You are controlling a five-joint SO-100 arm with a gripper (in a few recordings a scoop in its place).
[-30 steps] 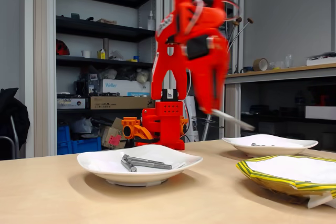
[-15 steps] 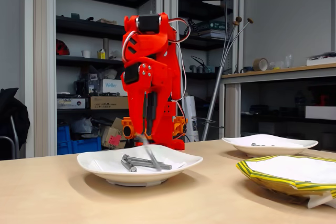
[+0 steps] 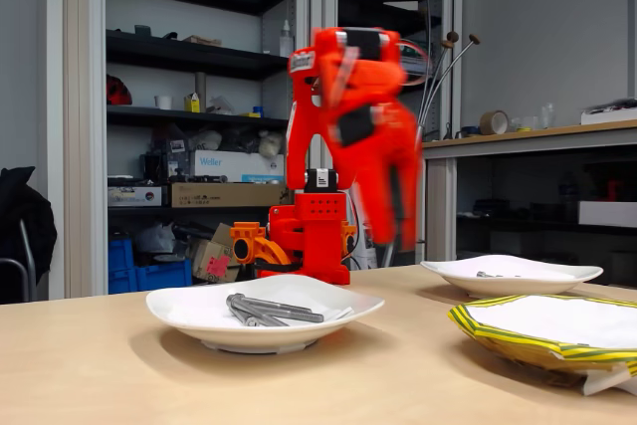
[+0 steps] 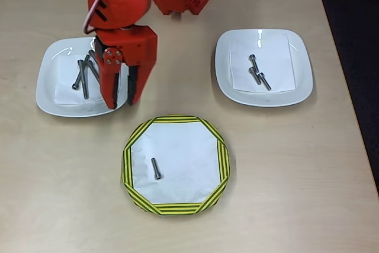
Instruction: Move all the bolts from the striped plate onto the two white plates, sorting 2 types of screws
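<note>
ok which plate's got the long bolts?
The white plate at left in the overhead view. The other white plate holds short ones.

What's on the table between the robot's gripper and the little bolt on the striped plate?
In the overhead view, only bare table and the striped plate's rim lie between the gripper and the bolt.
</note>
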